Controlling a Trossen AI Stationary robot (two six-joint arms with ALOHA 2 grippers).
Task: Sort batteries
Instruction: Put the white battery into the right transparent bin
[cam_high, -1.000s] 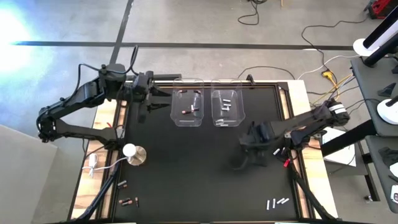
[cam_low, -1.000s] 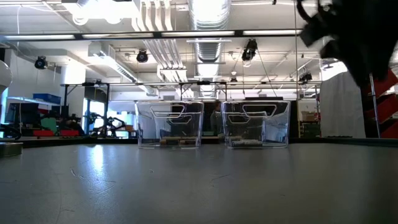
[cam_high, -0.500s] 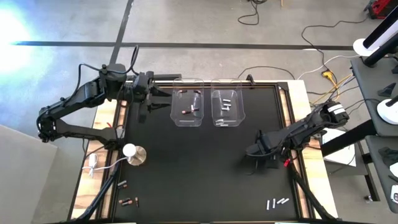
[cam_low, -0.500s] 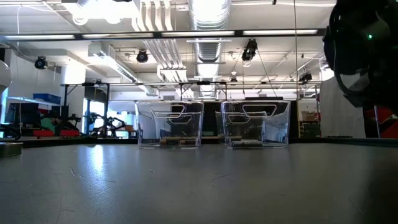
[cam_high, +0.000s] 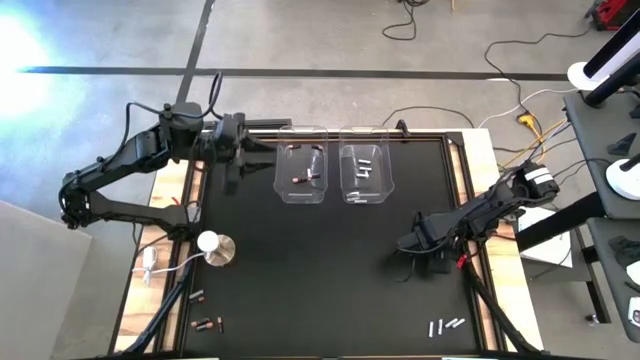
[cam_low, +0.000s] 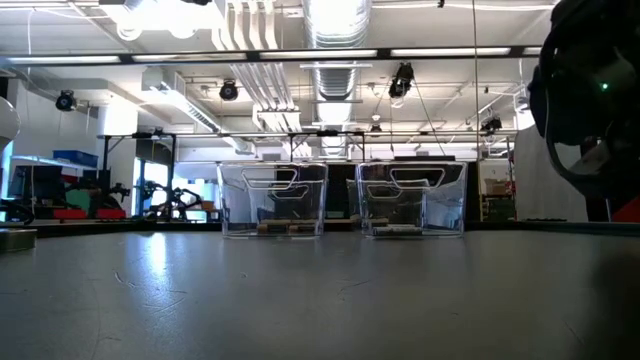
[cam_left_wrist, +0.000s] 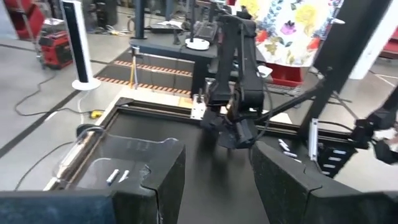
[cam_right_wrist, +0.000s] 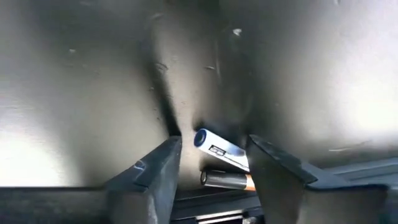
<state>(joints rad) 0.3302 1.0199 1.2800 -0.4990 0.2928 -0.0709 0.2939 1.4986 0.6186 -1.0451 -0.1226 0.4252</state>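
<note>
Clear bins (cam_high: 301, 173) with few batteries (cam_high: 364, 169) each; right pincer (cam_right_wrist: 211, 155) apart over mat.

My fingers (cam_right_wrist: 155, 174) are dark grey, almost black, over a black table (cam_high: 300, 270) streaked with pale glare. The battery (cam_right_wrist: 221, 149) between them is silvery-white with a blue end and a small black label; the one beside it (cam_right_wrist: 227, 180) is dark with what may be a copper end. Both bins (cam_high: 300, 175) are clear.
</note>
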